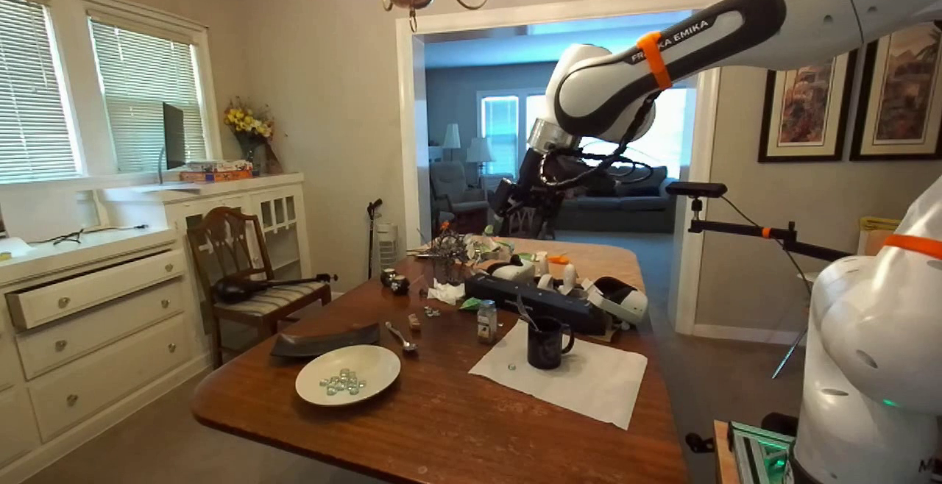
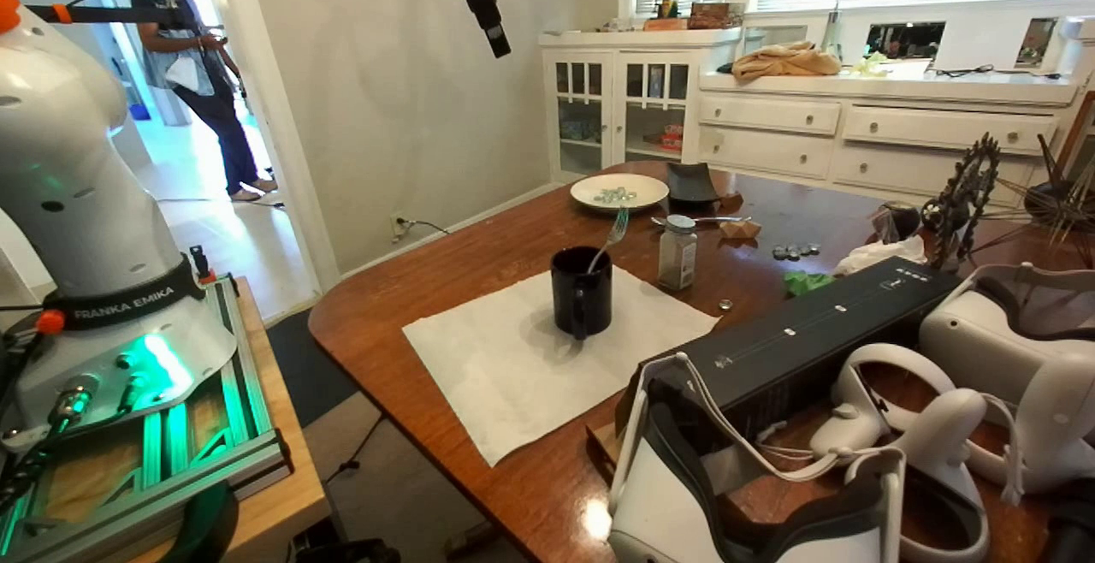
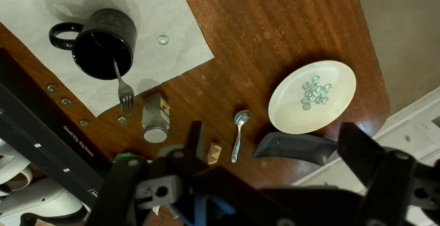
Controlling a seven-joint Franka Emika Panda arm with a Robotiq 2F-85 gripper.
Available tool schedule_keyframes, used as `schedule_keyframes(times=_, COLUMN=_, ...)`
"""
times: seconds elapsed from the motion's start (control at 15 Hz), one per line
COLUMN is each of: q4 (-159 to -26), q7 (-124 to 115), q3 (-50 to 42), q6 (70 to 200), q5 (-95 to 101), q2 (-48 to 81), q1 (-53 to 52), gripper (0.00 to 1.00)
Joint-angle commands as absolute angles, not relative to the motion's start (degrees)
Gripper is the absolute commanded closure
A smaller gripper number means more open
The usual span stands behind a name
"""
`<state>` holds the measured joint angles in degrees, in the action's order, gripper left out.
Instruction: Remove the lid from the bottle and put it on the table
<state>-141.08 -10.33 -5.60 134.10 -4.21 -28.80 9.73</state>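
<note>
A small clear glass bottle (image 1: 486, 321) stands upright on the brown wood table (image 1: 471, 425). It also shows in the other views (image 2: 677, 259) (image 3: 153, 111), with a pale metallic lid (image 2: 680, 223) on its top; the lid faces the camera in the wrist view (image 3: 155, 135). No near-black bottle shows; the dark cylinder is a handled mug (image 2: 583, 293) holding a fork (image 2: 609, 238). My gripper (image 3: 273, 133) is open and empty, fingers wide apart. It hangs high above the table in an exterior view (image 1: 524, 215), clear of the bottle; another exterior view shows only part of it.
The mug stands on white paper (image 2: 505, 383) beside the bottle. A spoon (image 3: 239, 133), a white plate (image 3: 288, 112) with glass beads, a dark tray (image 3: 292, 147) and a small wooden block (image 3: 213, 153) lie nearby. A long black box (image 2: 804, 332) and white headsets (image 2: 727, 512) crowd one side.
</note>
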Motion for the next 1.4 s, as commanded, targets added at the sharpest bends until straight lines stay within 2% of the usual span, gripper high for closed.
schedule_keyframes(times=0.0, q4=-140.9, q7=-10.3, q3=-5.5, q6=134.0, q5=-4.2, q2=-28.7, q1=9.8, gripper=0.0)
schedule_keyframes(times=0.33, q4=-139.5, q7=-8.3, q3=-7.3, q6=137.1, q5=-4.4, q2=-25.8, q1=10.2, gripper=0.0)
schedule_keyframes(times=0.53, q4=-134.7, q7=-1.7, q3=-10.6, q6=133.2, q5=-3.8, q2=-21.4, q1=9.9, gripper=0.0)
schedule_keyframes(times=1.13, q4=-110.3, q7=3.9, q3=-16.8, q6=120.9, q5=-5.1, q2=-0.2, q1=13.2, gripper=0.0)
schedule_keyframes(times=1.33, q4=-102.7, q7=3.3, q3=-17.2, q6=120.7, q5=-9.2, q2=8.5, q1=14.7, gripper=0.0)
